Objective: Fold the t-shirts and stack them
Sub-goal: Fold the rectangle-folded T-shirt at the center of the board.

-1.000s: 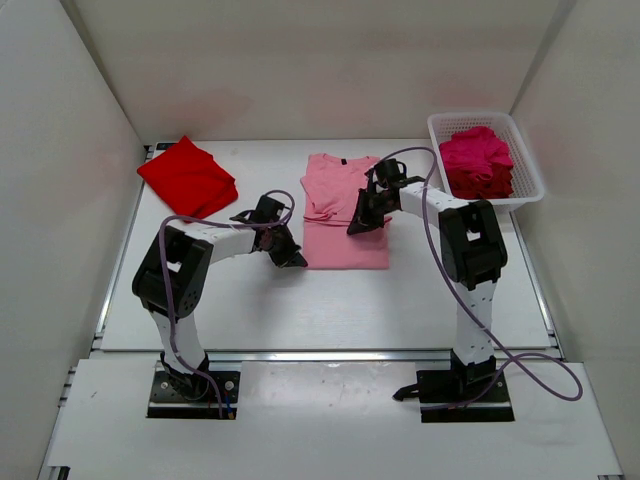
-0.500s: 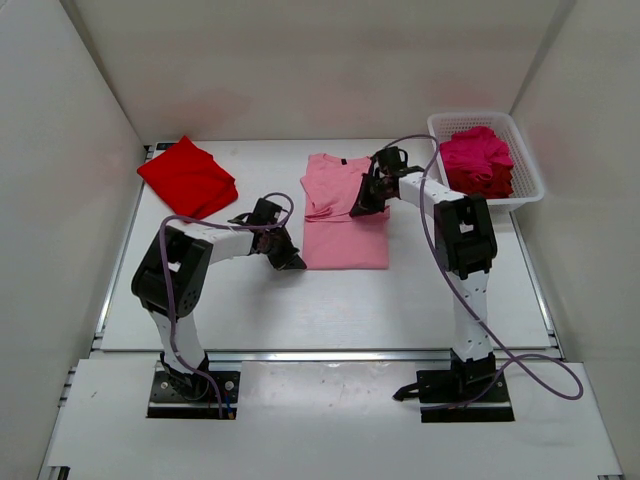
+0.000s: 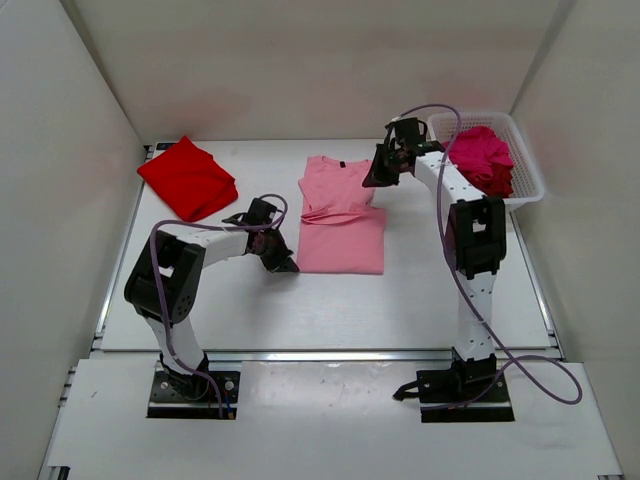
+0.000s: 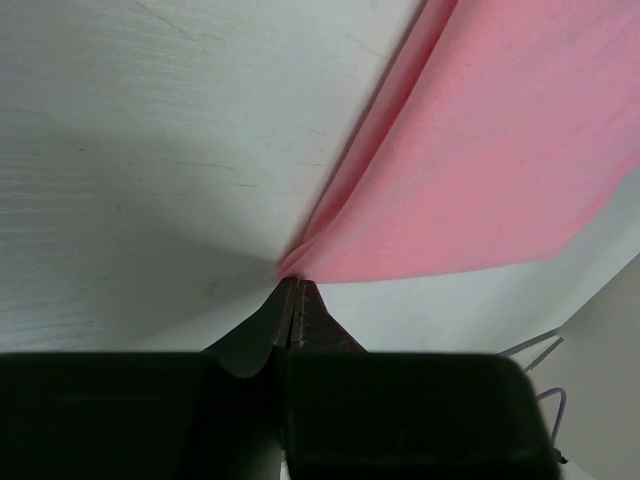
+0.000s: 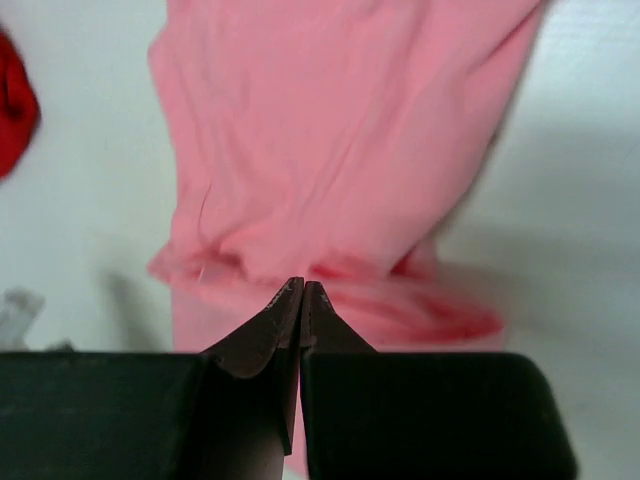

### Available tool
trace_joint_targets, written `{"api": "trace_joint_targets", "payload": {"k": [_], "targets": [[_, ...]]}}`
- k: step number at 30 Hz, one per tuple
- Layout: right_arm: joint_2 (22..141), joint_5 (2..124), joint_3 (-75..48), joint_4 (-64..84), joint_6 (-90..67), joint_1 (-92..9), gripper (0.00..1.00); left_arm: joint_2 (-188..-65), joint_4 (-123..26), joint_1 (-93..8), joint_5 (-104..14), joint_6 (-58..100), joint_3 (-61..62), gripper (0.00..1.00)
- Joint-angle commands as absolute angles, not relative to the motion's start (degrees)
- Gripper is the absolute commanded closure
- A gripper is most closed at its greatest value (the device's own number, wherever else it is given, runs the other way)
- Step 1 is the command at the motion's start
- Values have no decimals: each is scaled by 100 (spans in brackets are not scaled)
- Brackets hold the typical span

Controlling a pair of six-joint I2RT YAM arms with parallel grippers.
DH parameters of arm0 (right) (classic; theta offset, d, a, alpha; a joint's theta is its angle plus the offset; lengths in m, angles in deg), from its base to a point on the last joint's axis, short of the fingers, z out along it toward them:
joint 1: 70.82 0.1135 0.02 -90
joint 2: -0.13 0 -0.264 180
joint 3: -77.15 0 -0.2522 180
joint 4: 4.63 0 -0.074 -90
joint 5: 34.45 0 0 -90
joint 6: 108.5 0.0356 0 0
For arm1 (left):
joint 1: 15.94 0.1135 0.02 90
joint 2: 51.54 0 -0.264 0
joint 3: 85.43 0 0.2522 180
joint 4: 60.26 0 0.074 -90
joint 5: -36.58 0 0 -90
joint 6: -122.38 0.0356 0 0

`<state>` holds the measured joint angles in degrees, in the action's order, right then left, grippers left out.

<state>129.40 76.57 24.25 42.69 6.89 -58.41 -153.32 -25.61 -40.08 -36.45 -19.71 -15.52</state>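
Observation:
The light pink t-shirt (image 3: 341,222) lies flat at mid-table with a crease across its middle. My left gripper (image 3: 287,265) is shut on its near left corner, and in the left wrist view the cloth (image 4: 480,150) fans out tight from the closed tips (image 4: 293,283). My right gripper (image 3: 373,180) hangs shut and empty above the shirt's far right edge; the right wrist view shows the pink t-shirt (image 5: 330,130) below its tips (image 5: 302,286). A bright red t-shirt (image 3: 188,178) lies folded at the far left. A magenta t-shirt (image 3: 478,158) is heaped in the basket.
The white lattice basket (image 3: 530,175) stands at the far right corner, close behind the right arm. White walls close in the table on three sides. Purple cables loop from both arms.
The right gripper has risen and drawn back from the shirt's right side toward the far right. The left gripper has shifted slightly left, and the shirt's near left corner went with it.

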Motion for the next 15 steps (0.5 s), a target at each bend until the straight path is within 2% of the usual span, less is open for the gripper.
{"api": "trace_joint_targets", "payload": {"k": [1,7,15], "targets": [[12195,8068,1825,4719,208,-5474,100,-15042,-2435,-4020,-3646,-2026,-1138,91],[11914,8472,603,3981,479,-5017,100,-15147,-2496,-4134,-3611,-2123,-1119,91],[12256,8403,531,3603,742,-4902,100,-15331,-2680,-4091,-3664,-2106,-1453,91]]}}
